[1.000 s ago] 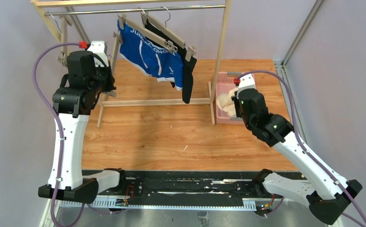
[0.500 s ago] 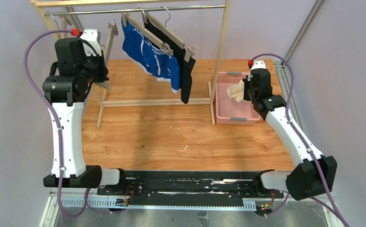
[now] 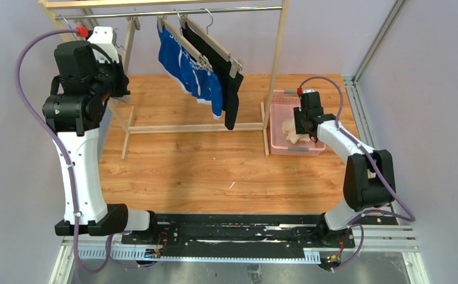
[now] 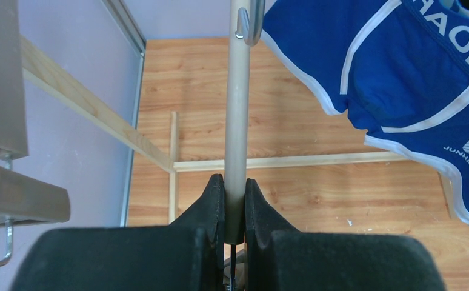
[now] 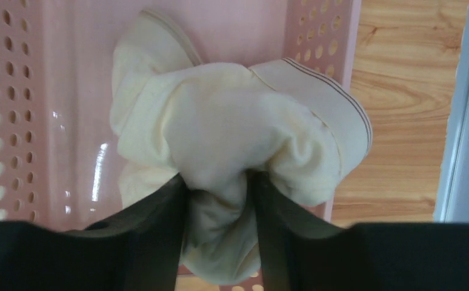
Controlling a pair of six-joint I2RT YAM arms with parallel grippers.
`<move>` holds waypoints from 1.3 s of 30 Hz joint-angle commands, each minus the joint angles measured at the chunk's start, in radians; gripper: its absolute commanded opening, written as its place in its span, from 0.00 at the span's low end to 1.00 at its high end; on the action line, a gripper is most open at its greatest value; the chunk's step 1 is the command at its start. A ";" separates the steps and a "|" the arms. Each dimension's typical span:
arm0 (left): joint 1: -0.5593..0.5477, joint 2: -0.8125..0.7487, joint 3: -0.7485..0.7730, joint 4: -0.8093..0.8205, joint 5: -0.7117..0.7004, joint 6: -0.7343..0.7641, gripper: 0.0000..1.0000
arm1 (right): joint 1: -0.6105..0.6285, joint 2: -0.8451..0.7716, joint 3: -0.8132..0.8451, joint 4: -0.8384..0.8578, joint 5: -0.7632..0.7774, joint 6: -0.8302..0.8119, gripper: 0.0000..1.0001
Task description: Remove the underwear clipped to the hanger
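Left end effector (image 4: 234, 197): clamped tight on grey bar (image 4: 238, 121).
Right end effector (image 5: 220, 182): releasing cream underwear (image 5: 232, 121), low in pink basket (image 5: 56, 91).
Basket: bunched cream pair, nothing else seen.
Blue underwear (image 4: 395, 79), black underwear (image 3: 234, 94): clipped to hangers (image 3: 209, 44).
Risk: cloth snags a finger on release and drags out; a left tug swings the hangers.

pale lilac walls (image 3: 333, 35) surround a wooden tabletop (image 3: 185, 165) carrying a wooden garment rack (image 3: 173, 128).
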 commanded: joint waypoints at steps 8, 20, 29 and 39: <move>0.032 0.046 0.131 0.046 -0.019 0.007 0.00 | -0.011 -0.113 -0.037 0.000 -0.002 -0.021 0.65; 0.079 0.148 0.213 0.068 0.018 0.003 0.00 | -0.011 -0.314 -0.089 0.004 -0.051 -0.025 0.67; 0.124 0.154 0.194 0.126 0.057 -0.011 0.00 | -0.008 -0.346 -0.105 0.014 -0.087 -0.015 0.68; 0.152 0.202 0.192 0.135 0.118 -0.017 0.00 | 0.014 -0.338 -0.109 0.015 -0.096 -0.014 0.69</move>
